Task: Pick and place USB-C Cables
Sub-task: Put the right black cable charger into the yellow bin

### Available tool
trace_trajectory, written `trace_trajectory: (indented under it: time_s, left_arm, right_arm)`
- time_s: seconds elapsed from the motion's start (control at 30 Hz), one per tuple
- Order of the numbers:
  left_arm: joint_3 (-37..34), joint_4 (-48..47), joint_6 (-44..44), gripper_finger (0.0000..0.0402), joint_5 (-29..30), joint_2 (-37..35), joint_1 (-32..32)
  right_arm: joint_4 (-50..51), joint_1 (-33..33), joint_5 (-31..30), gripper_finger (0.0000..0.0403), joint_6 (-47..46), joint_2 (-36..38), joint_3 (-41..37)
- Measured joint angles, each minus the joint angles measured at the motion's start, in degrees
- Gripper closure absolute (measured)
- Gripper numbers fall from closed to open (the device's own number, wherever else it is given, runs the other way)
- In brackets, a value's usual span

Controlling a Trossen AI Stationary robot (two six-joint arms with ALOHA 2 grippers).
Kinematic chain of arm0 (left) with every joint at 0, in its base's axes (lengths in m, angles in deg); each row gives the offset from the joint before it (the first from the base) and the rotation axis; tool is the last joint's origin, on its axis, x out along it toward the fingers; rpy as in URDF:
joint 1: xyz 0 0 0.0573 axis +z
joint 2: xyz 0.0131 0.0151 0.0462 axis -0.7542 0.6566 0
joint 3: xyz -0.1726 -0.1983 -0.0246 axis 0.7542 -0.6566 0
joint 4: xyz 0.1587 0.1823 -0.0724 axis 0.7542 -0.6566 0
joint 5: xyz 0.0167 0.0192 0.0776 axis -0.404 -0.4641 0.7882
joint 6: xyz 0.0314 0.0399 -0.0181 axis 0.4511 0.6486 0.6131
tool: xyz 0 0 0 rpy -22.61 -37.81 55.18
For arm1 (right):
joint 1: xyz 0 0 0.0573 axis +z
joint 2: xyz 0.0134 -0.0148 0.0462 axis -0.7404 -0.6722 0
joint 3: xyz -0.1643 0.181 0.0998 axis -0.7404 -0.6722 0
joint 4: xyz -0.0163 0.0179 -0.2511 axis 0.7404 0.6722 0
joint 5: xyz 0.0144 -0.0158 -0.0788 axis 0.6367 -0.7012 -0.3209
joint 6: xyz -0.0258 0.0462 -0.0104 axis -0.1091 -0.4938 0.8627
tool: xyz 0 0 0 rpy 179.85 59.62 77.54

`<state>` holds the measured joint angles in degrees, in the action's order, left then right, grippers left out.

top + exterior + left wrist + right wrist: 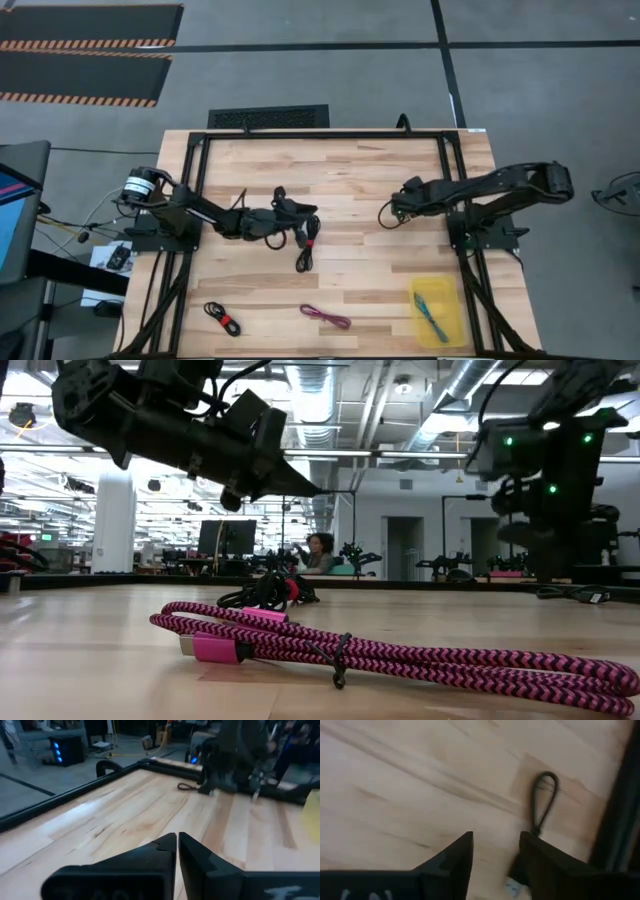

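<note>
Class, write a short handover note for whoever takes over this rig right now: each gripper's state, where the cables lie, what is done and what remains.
Left gripper: shut, empty, above the black cable with the red band mid-table.
Right gripper: open, empty, beside the short black cable.
Done: the teal cable is in the yellow tray.
Left: four cables on the table, those two plus the black-red cable and the magenta cable near the front edge.

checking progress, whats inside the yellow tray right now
One teal cable lies inside the yellow tray, seen in the high view. Nothing else shows in it; the tray is translucent, so little could hide beneath the cable.
</note>
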<state>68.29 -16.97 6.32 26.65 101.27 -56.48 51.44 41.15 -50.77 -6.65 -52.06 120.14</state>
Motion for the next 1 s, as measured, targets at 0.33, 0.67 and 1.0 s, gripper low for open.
trace_trajectory:
  time_s: [0.33,0.67,1.0]
  left_arm:
    - [-0.05,-1.42,1.25,0.0281,0.05,0.00,1.09]
    - [-0.05,-4.21,3.17,0.0217,-3.16,0.00,3.08]
    - [-0.05,-4.43,6.16,0.0225,-1.73,0.04,3.08]
  right_arm:
    - [6.41,-2.21,0.53,0.0175,0.46,-6.98,0.11]
    - [-2.30,-7.81,1.22,0.0211,5.95,-6.86,-3.52]
    - [-4.37,-8.48,2.89,0.0353,8.43,-5.95,-4.25]
